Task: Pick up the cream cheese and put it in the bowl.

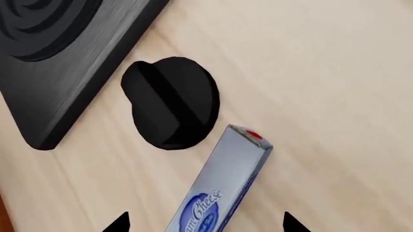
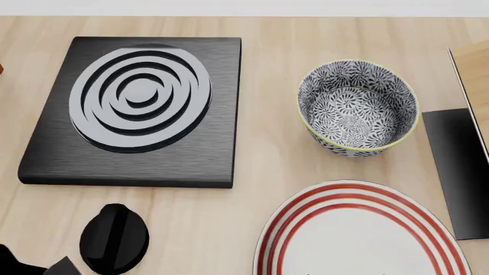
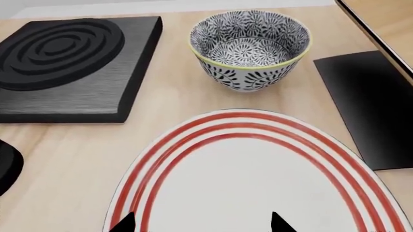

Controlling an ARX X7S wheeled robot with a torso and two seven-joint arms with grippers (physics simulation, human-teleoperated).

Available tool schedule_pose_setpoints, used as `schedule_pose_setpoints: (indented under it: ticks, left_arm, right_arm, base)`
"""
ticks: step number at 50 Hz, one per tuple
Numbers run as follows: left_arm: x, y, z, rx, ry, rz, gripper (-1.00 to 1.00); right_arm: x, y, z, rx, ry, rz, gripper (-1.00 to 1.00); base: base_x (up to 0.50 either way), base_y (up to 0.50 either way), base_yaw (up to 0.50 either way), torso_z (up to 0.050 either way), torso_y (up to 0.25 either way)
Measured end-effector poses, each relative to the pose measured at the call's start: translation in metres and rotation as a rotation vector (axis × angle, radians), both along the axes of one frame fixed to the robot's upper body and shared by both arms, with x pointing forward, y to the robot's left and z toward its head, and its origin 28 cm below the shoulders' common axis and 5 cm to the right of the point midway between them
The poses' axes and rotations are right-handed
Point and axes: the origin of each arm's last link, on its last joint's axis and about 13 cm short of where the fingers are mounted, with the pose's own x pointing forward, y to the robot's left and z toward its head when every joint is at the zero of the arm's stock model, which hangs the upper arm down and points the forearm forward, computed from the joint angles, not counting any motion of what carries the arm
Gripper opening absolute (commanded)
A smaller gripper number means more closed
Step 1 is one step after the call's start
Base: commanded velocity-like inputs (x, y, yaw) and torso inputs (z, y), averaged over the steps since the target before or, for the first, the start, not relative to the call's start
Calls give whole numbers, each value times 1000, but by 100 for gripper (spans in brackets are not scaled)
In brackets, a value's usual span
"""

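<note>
The cream cheese (image 1: 223, 188), a silver-grey box with a blue oval logo and a red spot on its narrow end, lies flat on the wooden table in the left wrist view. My left gripper (image 1: 206, 223) is open, its two dark tips wide apart on either side of the box, not touching it. The box does not show in the head view. The bowl (image 2: 359, 143), black-and-white floral with a yellow-green rim, stands empty at the right back and also shows in the right wrist view (image 3: 248, 77). My right gripper (image 3: 201, 223) is open and empty over the plate.
A white plate with red rings (image 2: 359, 240) lies in front of the bowl. A black stove slab (image 2: 137, 160) sits at the back left, with a black knob (image 2: 114, 238) in front of it, close to the box (image 1: 171, 101). A black panel (image 2: 458, 172) lies at the right.
</note>
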Motion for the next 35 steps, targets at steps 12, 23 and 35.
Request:
schedule_pose_setpoints:
  ticks: [12,23,35]
  left_arm:
    - [3,1,-3,-5,13,9,100]
    - [5,1,-8,1,33,12,100]
    - [9,3,-12,3,47,21,100]
  right_arm:
    - [-1,0,0,-4,0,-3,100]
    - [-2,-1,-1,-2,0,-7,100]
    - [-2,-2,-1,-3,1,-7,100]
  base:
    - [0,0,0,0,0]
    - [0,0,0,0,0]
    - [0,0,0,0,0]
